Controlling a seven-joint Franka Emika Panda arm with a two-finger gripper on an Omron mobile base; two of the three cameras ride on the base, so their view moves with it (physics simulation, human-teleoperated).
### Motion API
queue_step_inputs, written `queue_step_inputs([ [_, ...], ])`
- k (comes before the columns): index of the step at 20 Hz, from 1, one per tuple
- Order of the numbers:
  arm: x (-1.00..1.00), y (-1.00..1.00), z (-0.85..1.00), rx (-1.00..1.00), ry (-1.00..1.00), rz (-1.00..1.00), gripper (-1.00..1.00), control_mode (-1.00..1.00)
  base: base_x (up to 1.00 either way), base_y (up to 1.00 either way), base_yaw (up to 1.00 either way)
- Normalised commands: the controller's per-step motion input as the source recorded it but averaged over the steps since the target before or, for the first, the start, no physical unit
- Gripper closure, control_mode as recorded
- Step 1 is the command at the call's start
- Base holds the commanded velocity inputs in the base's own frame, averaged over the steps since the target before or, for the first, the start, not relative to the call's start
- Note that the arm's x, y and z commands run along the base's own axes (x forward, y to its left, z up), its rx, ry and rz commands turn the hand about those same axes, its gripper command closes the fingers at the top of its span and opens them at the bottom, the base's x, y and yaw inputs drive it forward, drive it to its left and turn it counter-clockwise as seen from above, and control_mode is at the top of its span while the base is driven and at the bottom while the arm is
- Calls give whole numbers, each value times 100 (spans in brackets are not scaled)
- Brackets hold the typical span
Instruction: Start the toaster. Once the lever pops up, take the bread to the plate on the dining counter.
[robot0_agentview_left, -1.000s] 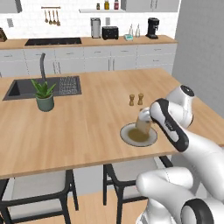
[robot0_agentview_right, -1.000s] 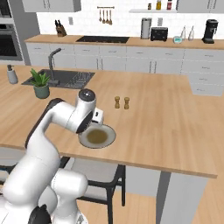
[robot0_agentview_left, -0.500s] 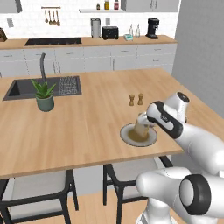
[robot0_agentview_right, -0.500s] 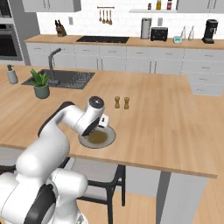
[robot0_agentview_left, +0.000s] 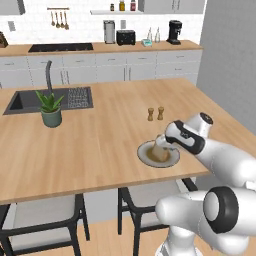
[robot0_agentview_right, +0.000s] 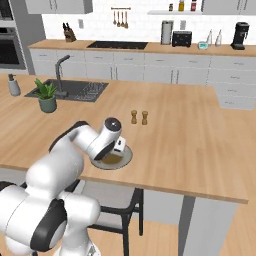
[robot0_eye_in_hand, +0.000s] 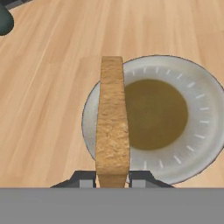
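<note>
Bread (robot0_eye_in_hand: 112, 127), a tan-brown slice seen edge-on in the hand view, stands between the two dark fingertips (robot0_eye_in_hand: 86, 179) of the hand (robot0_eye_in_hand: 112, 180), which is closed on its lower end. The slice hangs over the left part of the plate (robot0_eye_in_hand: 199, 131), crossing the pale cream rim and the edge of the dark olive-brown centre; whether it touches the plate cannot be told. In the left base view the bread (robot0_agentview_left: 159, 145) shows as a small pale-tan piece at the tip of the hand (robot0_agentview_left: 162, 144), low over the plate (robot0_agentview_left: 169, 161). In the right base view the hand (robot0_agentview_right: 119, 146) sits just above the plate (robot0_agentview_right: 125, 159), and the slice is hidden behind the wrist.

The plate lies near the front edge of the table (robot0_agentview_left: 100, 145), a large light-wood island top. Just beyond the plate stand two small brown shakers (robot0_agentview_left: 155, 114), side by side and apart from it. Farther left on the table are a potted green plant (robot0_agentview_left: 50, 108) and, behind it, a dark inset sink (robot0_agentview_left: 30, 100) with a tall faucet (robot0_agentview_left: 48, 75). Black-legged stools (robot0_agentview_left: 40, 220) are tucked under the near edge.

Along the back wall, well apart from the table, the black toaster (robot0_agentview_left: 125, 37) sits on the far worktop beside a steel canister (robot0_agentview_left: 109, 31), with a black coffee machine (robot0_agentview_left: 174, 32) to the right and a black cooktop (robot0_agentview_left: 60, 47) to the left.
</note>
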Motion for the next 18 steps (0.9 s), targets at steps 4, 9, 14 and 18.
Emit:
queue_step_inputs([
  [4, 11, 1, -13, 0, 0, 0, 100, -100, 0, 0, 0],
  [9, 26, 8, -5, 0, 0, 0, 100, -100, 0, 0, 0],
  [14, 23, 6, -16, 0, 0, 0, 100, -100, 0, 0, 0],
  [18, 8, 0, -14, 0, 1, 0, 100, -100, 0, 0, 0],
])
